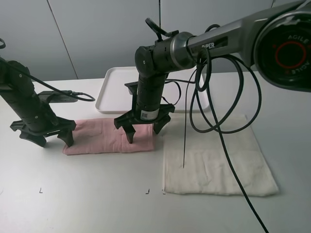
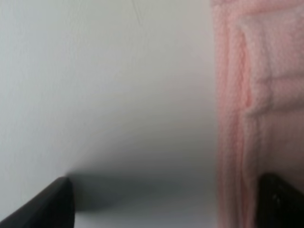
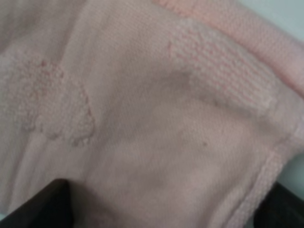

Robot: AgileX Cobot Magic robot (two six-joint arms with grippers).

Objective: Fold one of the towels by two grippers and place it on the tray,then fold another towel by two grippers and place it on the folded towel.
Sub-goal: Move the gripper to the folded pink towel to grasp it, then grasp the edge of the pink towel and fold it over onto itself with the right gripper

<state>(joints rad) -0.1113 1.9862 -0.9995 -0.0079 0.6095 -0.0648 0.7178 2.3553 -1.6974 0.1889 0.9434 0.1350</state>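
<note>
Both ends of the pink towel lie between spread-apart jaws: the left gripper straddles its left edge, the right gripper hangs over its right end.

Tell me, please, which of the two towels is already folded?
The pink towel, a narrow layered strip left of the cream towel, which lies spread out flat.
</note>
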